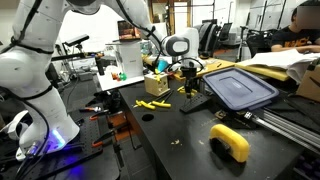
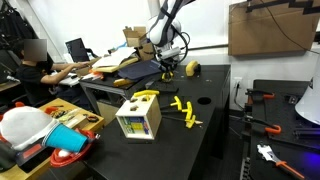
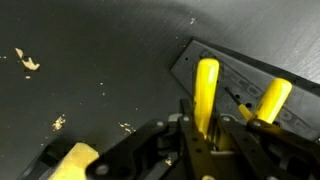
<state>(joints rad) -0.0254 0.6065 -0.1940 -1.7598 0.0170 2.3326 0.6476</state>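
My gripper (image 3: 205, 135) is shut on a yellow plastic rod (image 3: 206, 95) that sticks out forward between the fingers. A second yellow prong (image 3: 270, 100) lies just to its right; whether it belongs to the same piece I cannot tell. Both reach over a black perforated stand beside a grey-blue bin lid (image 3: 235, 70) lying flat on the black table. In both exterior views the gripper (image 1: 188, 76) (image 2: 168, 62) hangs low over the table beside the lid (image 1: 240, 88) (image 2: 140, 70), the yellow piece (image 1: 190, 88) (image 2: 168, 71) under it.
More yellow pieces (image 1: 150, 104) (image 2: 185, 110) lie on the black table. A yellow roll (image 1: 230, 142) (image 2: 193, 68), a small wooden box (image 2: 138, 120) and a blue cup (image 1: 157, 85) stand about. A person (image 2: 35, 65) sits at the adjoining desk.
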